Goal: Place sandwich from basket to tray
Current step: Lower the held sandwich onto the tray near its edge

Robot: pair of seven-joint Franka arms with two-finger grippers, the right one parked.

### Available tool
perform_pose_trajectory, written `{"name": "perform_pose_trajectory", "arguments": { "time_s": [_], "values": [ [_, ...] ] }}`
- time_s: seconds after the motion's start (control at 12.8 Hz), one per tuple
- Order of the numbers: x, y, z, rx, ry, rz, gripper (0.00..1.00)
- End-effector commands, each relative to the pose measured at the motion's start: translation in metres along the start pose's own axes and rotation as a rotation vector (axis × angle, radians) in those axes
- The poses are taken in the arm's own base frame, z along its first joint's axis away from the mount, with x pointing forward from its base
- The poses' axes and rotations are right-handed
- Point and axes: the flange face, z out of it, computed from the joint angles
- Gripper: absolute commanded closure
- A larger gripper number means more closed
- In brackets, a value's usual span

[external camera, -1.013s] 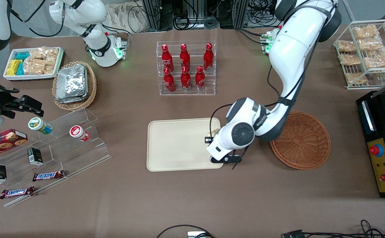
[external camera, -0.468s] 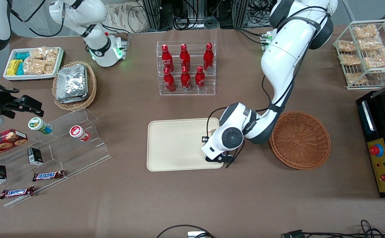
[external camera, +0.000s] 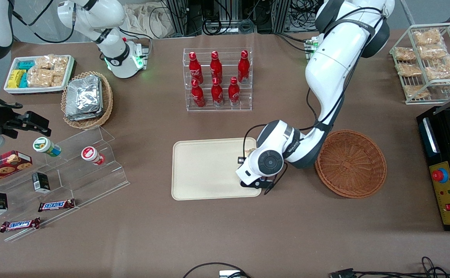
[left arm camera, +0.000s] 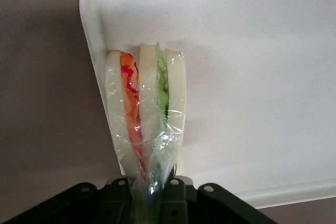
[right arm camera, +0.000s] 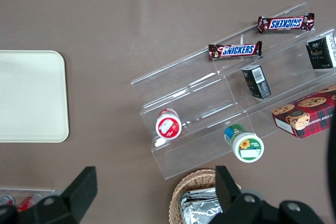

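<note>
sandwich [left arm camera: 146, 113]: white bread, orange-red and green filling stripes under clear glossy wrap, held in black gripper [left arm camera: 149, 184]. tray [external camera: 202, 170] plain cream-beige, faintly speckled up close. basket [external camera: 351, 163] reddish-brown weave, right of centre in front view. table [external camera: 225, 231] flat brown. bottles [external camera: 216, 79] red with white script, upper centre. working arm white with dark grey joints.

The sandwich [left arm camera: 146, 114], pinched at its narrow end by the black matt plastic tool [left arm camera: 149, 192] above the basket-side edge of the tray [external camera: 203, 170], is wrapped in glossy, crinkled clear film. The tray looks smooth, faintly speckled matt cream plastic. The basket [external camera: 354, 164] is rough reddish-brown woven wicker on a matt brown worktop [external camera: 225, 235].
</note>
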Motion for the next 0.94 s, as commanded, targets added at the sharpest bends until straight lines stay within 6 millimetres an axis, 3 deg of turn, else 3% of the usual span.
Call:
{"name": "perform_pose_trajectory", "arguments": {
  "time_s": [0.0, 0.08, 0.47, 0.62, 0.86],
  "values": [
    [0.005, 0.004, -0.006, -0.014, 0.038, 0.014, 0.23],
    [0.006, 0.005, -0.006, -0.020, 0.053, 0.017, 0.00],
    [0.013, -0.002, -0.027, -0.053, 0.093, -0.002, 0.00],
    [0.015, -0.018, -0.071, -0.094, 0.131, -0.029, 0.00],
    [-0.012, -0.031, -0.146, -0.050, 0.134, -0.031, 0.00]
  ]
}}
